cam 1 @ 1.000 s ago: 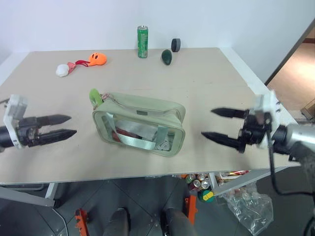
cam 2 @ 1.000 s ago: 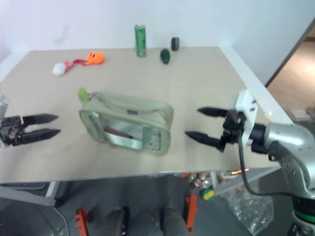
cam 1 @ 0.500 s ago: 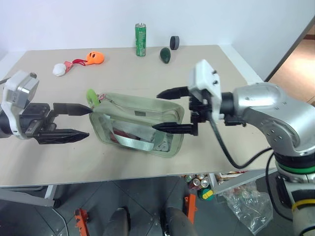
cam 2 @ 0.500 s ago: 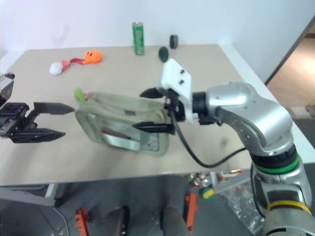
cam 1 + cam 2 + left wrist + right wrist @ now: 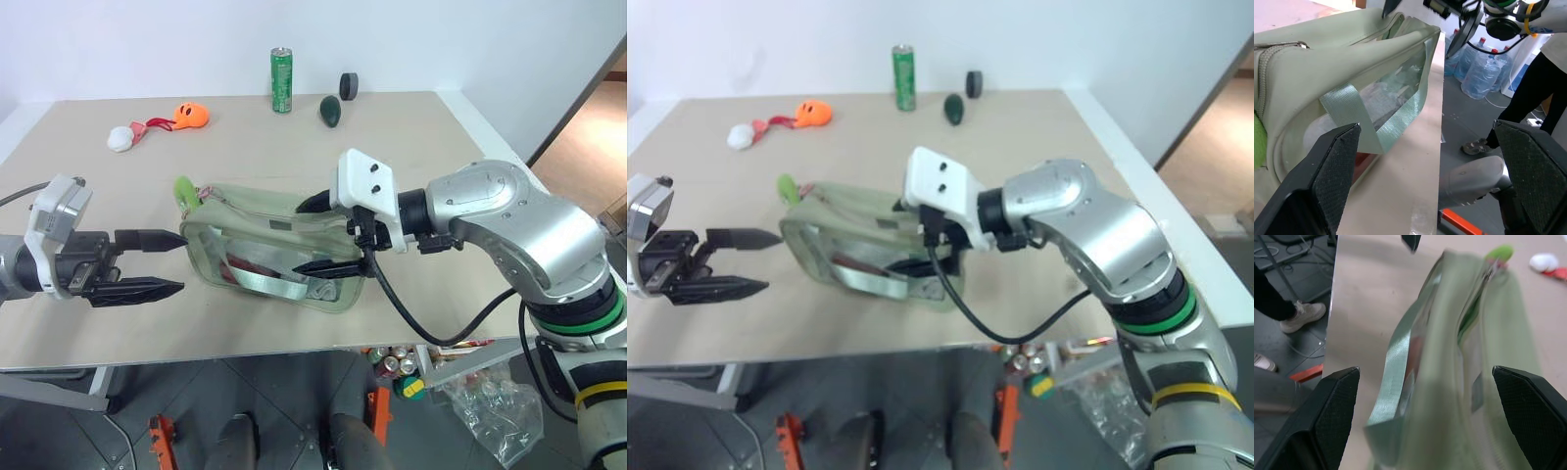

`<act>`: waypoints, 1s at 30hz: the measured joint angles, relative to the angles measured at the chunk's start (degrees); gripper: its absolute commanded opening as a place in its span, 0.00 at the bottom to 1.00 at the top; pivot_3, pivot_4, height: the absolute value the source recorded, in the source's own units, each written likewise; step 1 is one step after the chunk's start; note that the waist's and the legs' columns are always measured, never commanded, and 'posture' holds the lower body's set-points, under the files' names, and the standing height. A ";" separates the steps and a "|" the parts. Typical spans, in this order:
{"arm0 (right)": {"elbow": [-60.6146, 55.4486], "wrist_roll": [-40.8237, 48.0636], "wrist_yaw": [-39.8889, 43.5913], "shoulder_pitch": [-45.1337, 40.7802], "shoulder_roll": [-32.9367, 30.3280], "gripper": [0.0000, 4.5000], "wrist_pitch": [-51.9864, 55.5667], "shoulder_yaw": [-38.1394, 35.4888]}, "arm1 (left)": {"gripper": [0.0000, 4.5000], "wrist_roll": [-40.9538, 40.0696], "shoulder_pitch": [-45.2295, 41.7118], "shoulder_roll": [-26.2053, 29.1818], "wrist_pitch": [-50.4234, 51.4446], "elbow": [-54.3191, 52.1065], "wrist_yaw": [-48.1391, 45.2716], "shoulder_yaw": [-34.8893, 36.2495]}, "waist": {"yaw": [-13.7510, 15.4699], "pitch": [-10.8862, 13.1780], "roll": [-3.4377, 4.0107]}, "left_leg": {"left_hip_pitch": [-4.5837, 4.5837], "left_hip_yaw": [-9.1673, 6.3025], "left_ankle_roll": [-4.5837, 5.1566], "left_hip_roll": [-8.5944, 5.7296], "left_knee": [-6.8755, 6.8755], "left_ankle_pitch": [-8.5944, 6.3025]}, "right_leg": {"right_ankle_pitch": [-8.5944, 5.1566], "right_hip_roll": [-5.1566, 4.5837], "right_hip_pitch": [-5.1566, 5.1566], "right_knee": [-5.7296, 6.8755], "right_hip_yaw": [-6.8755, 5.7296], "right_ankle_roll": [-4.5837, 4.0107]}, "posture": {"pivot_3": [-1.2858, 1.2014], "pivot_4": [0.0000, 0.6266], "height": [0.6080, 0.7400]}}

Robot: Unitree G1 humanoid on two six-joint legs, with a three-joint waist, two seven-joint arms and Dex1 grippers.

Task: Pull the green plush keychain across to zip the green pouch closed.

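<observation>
The green pouch (image 5: 279,243) lies in the middle of the table, its clear window toward me and its zipper gaping along the top. The green plush keychain (image 5: 185,190) sticks up at the pouch's left end. My left gripper (image 5: 165,262) is open and points right, its tips just short of that end and below the keychain. At the other end, my right gripper (image 5: 315,235) is open and straddles the pouch, one finger behind the top and one in front of the window. In the right wrist view the pouch (image 5: 1449,382) runs away to the keychain (image 5: 1500,252).
At the table's far side stand a green can (image 5: 283,81), a dark green egg shape (image 5: 331,112) and a black round thing (image 5: 350,86). An orange plush (image 5: 193,116) and a white plush (image 5: 121,139) lie far left. A person (image 5: 1533,93) stands beyond the table's right side.
My right arm swung left from the table's right side onto the pouch's right end. My left gripper came right, up to the pouch's left end. Both stayed open.
</observation>
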 measured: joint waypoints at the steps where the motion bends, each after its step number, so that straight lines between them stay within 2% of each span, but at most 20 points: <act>1: 0.00 -0.46 0.04 0.28 0.19 1.00 -0.05 0.43 | 1.00 0.02 0.11 -0.07 -0.26 0.00 0.14 0.10 | 0.00 0.00 0.00 | 0.00 0.00 0.00 0.00 0.00 0.00 | 0.00 0.00 0.00 0.00 0.00 0.00 | 0.52 0.24 1.00; 4: 0.31 -1.96 0.10 0.49 1.21 1.00 -0.92 1.54 | 1.00 0.03 0.30 -0.32 -0.60 0.01 0.73 0.26 | -0.01 0.00 0.00 | 0.00 0.00 0.00 0.01 0.01 0.00 | 0.01 0.01 0.00 0.00 0.00 -0.01 | 0.52 0.24 1.00; 6: 1.86 -4.02 0.07 0.73 1.74 0.88 -2.43 1.96 | 1.00 0.01 0.30 -0.49 -0.82 0.01 0.88 0.26 | -0.05 -0.01 -0.01 | 0.04 0.01 0.00 0.03 0.01 0.00 | 0.03 0.03 0.03 0.00 0.00 -0.02 | 0.52 0.24 1.00; 7: 2.51 -4.54 0.07 0.78 1.83 0.86 -2.81 2.12 | 1.00 0.00 0.30 -0.50 -0.92 0.01 0.93 0.26 | -0.07 -0.01 -0.01 | 0.06 0.02 0.00 0.05 0.01 0.00 | 0.06 0.04 0.03 0.00 0.00 -0.06 | 0.52 0.24 1.00; 12: 5.35 -7.91 0.25 1.15 3.27 0.44 -5.46 2.72 | 1.00 -0.64 0.28 -0.51 -1.09 0.02 1.30 1.08 | -0.11 -0.01 -0.01 | 0.14 0.04 -0.03 0.42 0.02 0.02 | 0.20 0.41 0.03 0.00 0.00 -0.29 | 0.52 0.24 1.00; 18: 7.00 -10.45 1.90 1.77 4.20 0.00 -8.40 3.31 | 1.00 -2.19 0.10 -0.51 -1.07 0.07 2.19 1.46 | -0.08 -0.01 -0.01 | 0.22 0.02 -0.04 0.86 0.03 0.03 | 0.33 0.94 0.01 0.01 -0.01 -0.61 | 0.52 0.24 1.00; 30: 7.79 -13.01 4.06 2.31 4.26 0.00 -11.01 3.36 | 1.00 -4.61 -0.55 -0.88 0.08 0.53 3.76 1.69 | -0.03 -0.01 -0.01 | 0.22 0.04 -0.05 0.87 0.04 0.03 | 0.33 0.94 0.02 0.00 0.01 -0.62 | 0.52 0.24 1.00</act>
